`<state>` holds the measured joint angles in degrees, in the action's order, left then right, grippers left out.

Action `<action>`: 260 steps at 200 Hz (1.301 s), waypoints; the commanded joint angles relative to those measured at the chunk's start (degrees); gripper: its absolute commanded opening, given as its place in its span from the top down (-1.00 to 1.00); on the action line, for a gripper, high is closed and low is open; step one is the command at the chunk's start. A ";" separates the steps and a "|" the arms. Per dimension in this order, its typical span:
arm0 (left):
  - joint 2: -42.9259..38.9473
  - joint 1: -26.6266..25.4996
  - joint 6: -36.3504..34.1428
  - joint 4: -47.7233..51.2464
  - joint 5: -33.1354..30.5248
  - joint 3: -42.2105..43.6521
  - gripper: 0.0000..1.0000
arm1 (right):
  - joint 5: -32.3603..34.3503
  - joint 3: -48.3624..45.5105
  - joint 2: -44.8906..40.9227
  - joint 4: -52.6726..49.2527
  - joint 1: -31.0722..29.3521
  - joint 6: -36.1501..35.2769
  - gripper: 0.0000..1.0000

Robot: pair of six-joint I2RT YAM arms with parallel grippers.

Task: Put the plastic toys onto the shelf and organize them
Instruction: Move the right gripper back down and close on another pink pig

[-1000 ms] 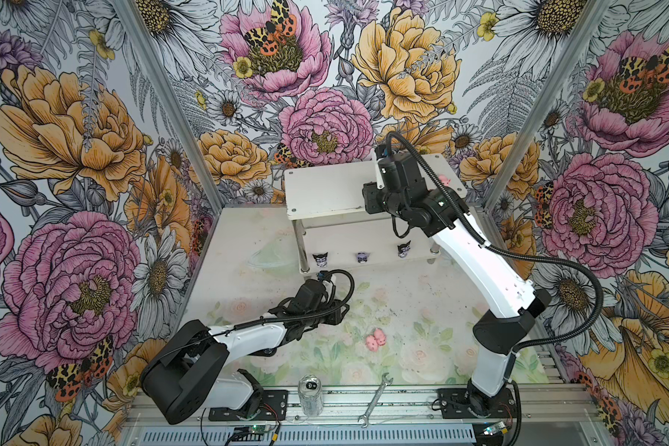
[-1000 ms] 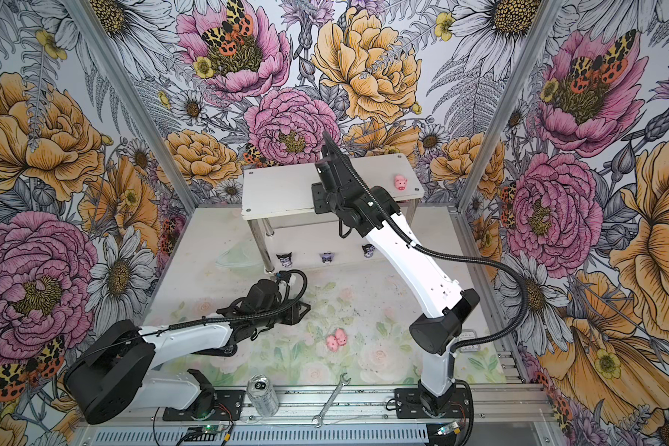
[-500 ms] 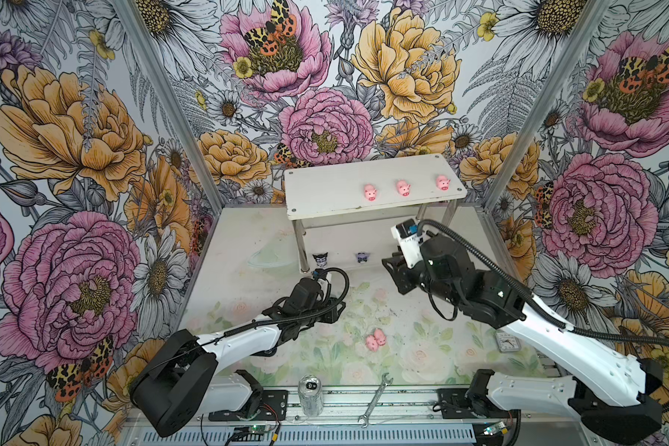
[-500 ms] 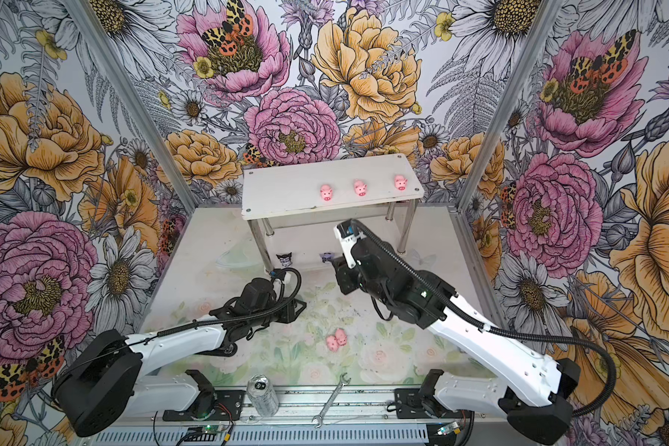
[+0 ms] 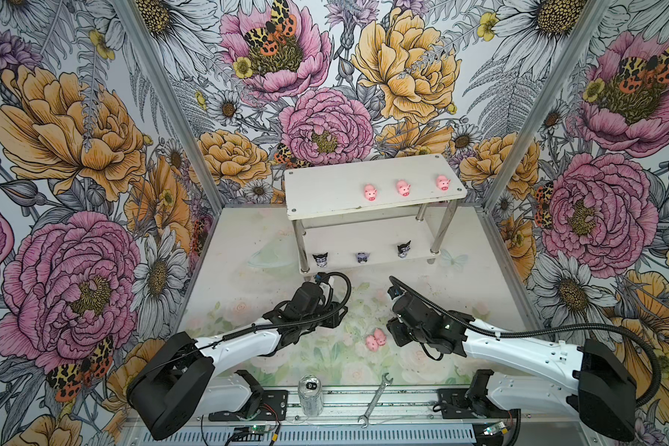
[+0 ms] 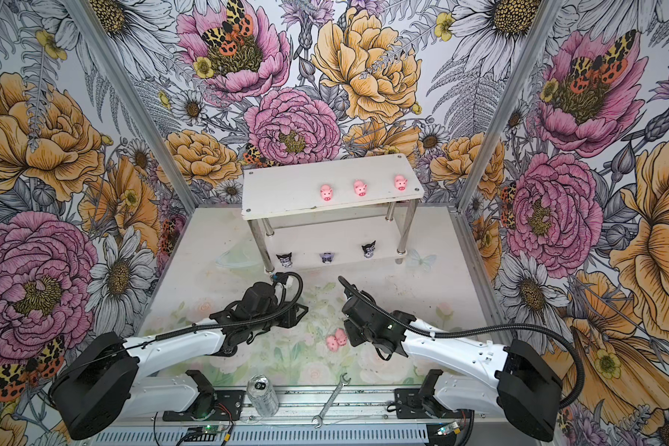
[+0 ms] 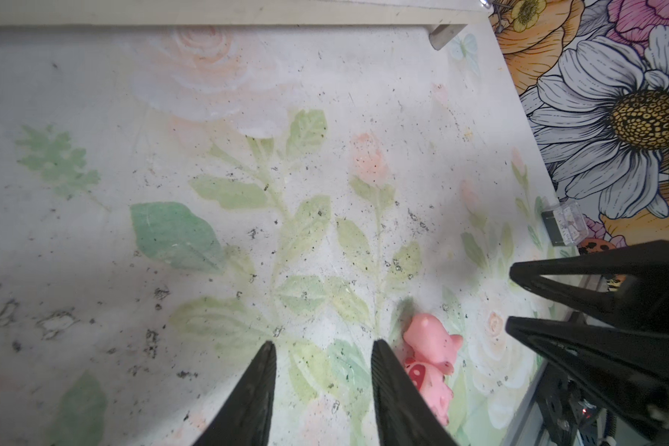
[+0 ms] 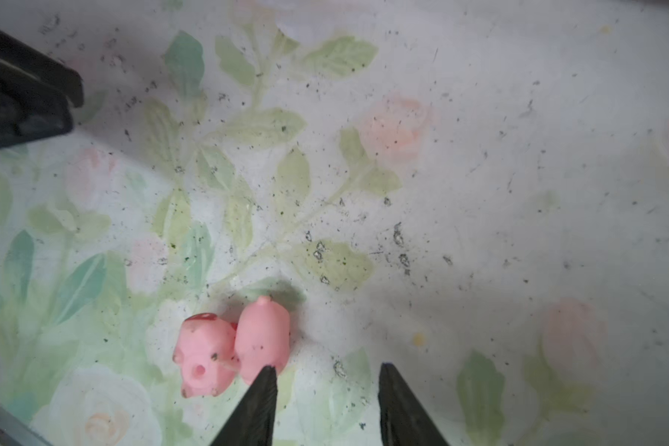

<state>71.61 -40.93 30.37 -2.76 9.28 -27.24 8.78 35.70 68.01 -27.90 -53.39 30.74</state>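
The white shelf point(image 5: 325, 195) stands at the back. Three pink pigs point(image 5: 403, 187) line its top tier, and three dark pointed-ear figurines point(image 5: 362, 257) line its lower tier. Two more pink pigs point(image 5: 376, 340) lie touching each other on the table point(image 5: 479, 270), between the arms. My right gripper point(image 8: 327, 367) is open and empty, low over the table, with one fingertip right beside a pig point(image 8: 263, 336). The left gripper point(image 7: 323, 343) is also open and empty, and the pigs point(image 7: 431, 343) lie just outside one finger.
A clear can point(image 5: 310, 394) and a silver wrench point(image 5: 375, 399) lie on the front rail. Flowered walls close in the left, right and back. The two grippers face each other a short way apart.
My right arm has swung down from the shelf top to the table beside the two pigs, leaving three pigs on the top tier. The left arm has barely shifted.
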 commanded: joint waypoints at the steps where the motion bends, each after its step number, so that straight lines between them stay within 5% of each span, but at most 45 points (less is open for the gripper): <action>1: -0.51 -0.23 0.90 0.28 -1.66 0.88 0.14 | -1.20 0.13 2.75 6.56 -0.82 2.55 -0.04; 72: -0.70 -0.12 0.22 1.22 -2.63 0.70 0.14 | -3.23 -0.58 11.57 11.91 -3.16 4.70 -0.05; 114: -1.51 0.14 -0.05 1.11 -3.12 1.12 0.14 | 1.50 -2.14 9.97 11.90 -3.18 7.88 0.14; 182: -3.43 0.87 -0.16 0.46 -3.12 2.53 0.14 | -0.19 0.21 9.05 10.12 -3.17 9.45 0.50; 216: -6.49 1.88 -0.31 1.43 -3.58 3.77 0.14 | -0.11 9.38 7.73 0.62 -2.95 7.43 0.58; 260: -10.19 2.95 -1.96 4.56 -4.82 3.59 0.13 | 1.02 37.85 10.91 -18.68 -1.60 -3.13 0.59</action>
<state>63.37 -38.89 30.02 0.12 6.24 -23.86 8.12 58.96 78.04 -35.31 -55.94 34.50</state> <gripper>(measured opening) 0.431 0.206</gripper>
